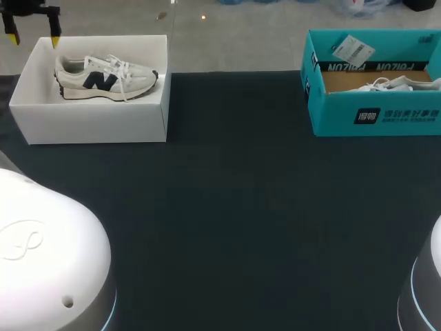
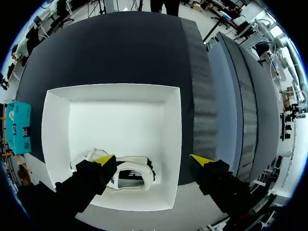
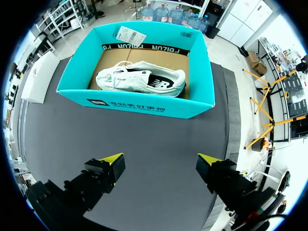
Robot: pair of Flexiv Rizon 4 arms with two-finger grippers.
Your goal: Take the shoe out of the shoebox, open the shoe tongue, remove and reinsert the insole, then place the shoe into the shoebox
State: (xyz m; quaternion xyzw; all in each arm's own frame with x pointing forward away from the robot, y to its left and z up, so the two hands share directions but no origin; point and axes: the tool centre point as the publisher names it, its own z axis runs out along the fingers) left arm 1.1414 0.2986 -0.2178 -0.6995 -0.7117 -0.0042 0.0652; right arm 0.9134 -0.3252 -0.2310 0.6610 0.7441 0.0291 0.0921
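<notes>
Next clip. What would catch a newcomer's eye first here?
Two open shoeboxes stand at the far edge of the dark table: a white shoebox at the left holding a grey-white sneaker, and a teal shoebox at the right with a white shoe inside. The left gripper hangs open above the white shoebox's far left end; the right gripper, open, faces the teal one.

This looks like a robotics lab bench. A table [image 1: 234, 207] under dark matte cloth fills the head view. The white housing of my left arm [image 1: 48, 255] bulks at lower left and my right arm [image 1: 424, 289] at lower right (each edged with a bluish ring). A white shoebox [image 1: 89, 121] at upper left and a teal shoebox [image 1: 375, 114] at upper right stand well apart.
</notes>
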